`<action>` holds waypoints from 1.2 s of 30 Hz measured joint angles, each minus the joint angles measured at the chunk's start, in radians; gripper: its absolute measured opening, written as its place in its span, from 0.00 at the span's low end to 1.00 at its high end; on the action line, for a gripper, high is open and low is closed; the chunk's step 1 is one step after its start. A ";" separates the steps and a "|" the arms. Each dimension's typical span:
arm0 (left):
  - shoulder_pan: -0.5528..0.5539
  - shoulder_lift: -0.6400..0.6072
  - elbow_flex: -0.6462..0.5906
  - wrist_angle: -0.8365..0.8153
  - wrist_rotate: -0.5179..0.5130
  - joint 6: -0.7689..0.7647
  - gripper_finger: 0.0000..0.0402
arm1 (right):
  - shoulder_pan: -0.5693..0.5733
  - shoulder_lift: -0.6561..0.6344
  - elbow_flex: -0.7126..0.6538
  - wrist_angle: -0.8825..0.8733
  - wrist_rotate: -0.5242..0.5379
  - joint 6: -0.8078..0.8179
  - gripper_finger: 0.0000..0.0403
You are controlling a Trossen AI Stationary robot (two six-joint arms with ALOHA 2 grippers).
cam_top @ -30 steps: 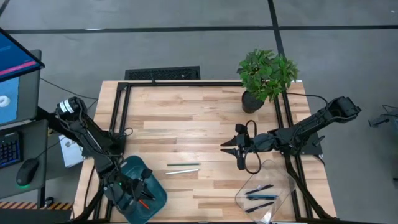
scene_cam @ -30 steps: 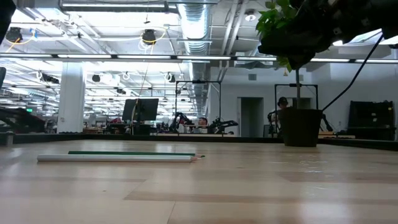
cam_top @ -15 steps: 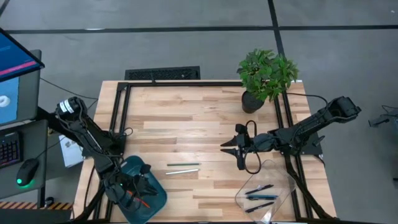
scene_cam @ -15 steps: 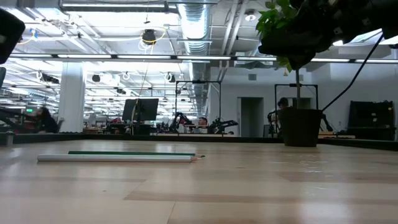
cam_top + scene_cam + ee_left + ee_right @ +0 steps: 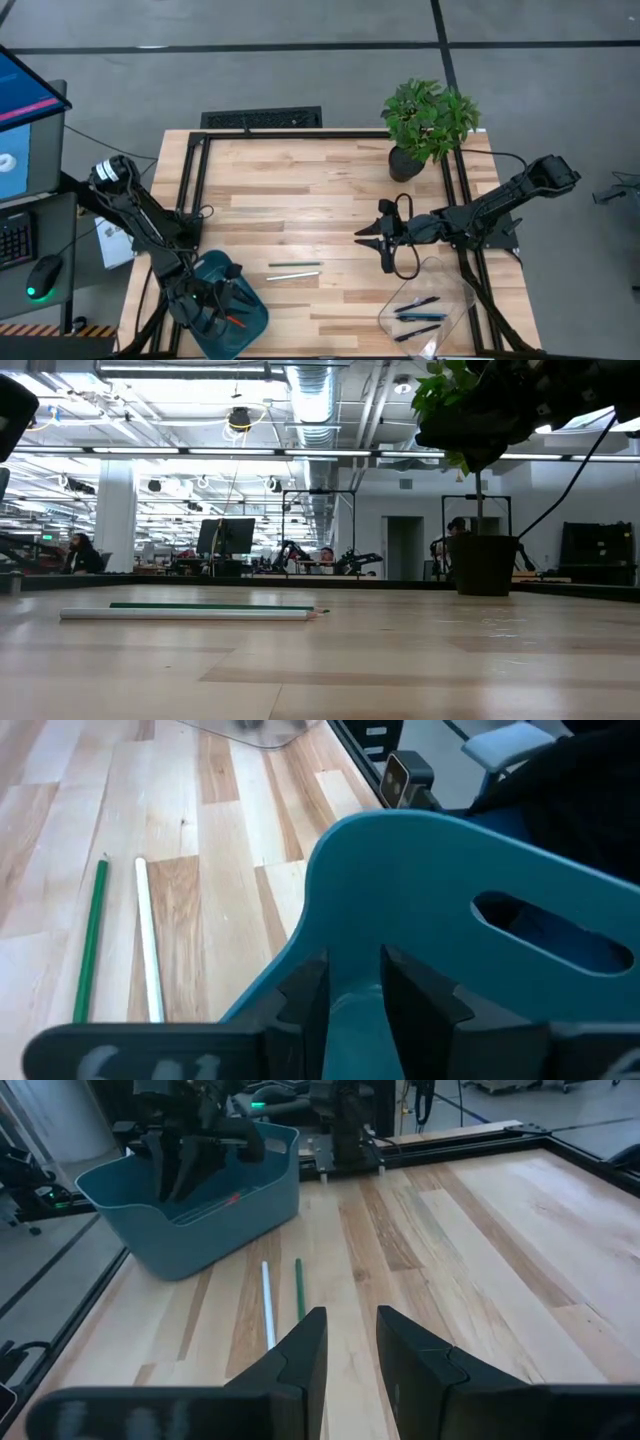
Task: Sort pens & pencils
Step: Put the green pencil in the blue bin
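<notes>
My left gripper [image 5: 216, 303] hangs open inside the teal bin [image 5: 250, 305] at the table's near left; the bin's wall [image 5: 400, 890] fills the right of the left wrist view. An orange-red pencil [image 5: 234, 320] lies in the bin, also seen in the right wrist view [image 5: 232, 1198]. A green pencil [image 5: 295, 266] and a pale pencil [image 5: 293, 275] lie flat side by side on the table's middle. Several dark pens [image 5: 418, 312] lie in a clear tray [image 5: 455, 285] at the near right. My right gripper [image 5: 368, 238] hovers open above the table, right of the pencils.
A potted plant [image 5: 428, 122] stands at the far right corner. Black frame rails [image 5: 197, 180] run along the table's left, far and right sides. Bare wood lies between the bin, the two pencils and the tray.
My left gripper has opened over the bin and its wrist has rolled a little; the orange-red pencil lies in the bin. The right arm has kept still.
</notes>
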 joint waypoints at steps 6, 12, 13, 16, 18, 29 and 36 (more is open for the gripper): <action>-0.004 -0.043 0.000 0.026 -0.003 0.015 0.21 | 0.000 0.000 0.000 0.000 0.000 -0.001 0.28; -0.003 -0.179 0.000 0.037 -0.040 0.112 0.21 | 0.000 0.000 0.000 0.000 0.000 -0.002 0.28; -0.003 -0.212 0.000 0.036 -0.070 0.126 0.21 | 0.000 0.000 0.000 -0.001 0.000 -0.003 0.28; -0.002 -0.317 0.000 0.032 -0.184 0.157 0.21 | 0.000 0.000 0.000 -0.001 0.000 -0.014 0.28; -0.002 -0.389 0.001 0.009 -0.252 0.177 0.21 | 0.000 0.000 0.000 -0.001 0.000 -0.018 0.28; 0.187 -0.436 0.002 -0.106 -0.371 0.159 0.21 | 0.000 0.000 0.000 -0.027 0.000 -0.019 0.28; 0.410 -0.370 0.002 -0.103 -0.286 0.184 0.21 | 0.000 0.000 0.000 -0.049 0.000 -0.021 0.28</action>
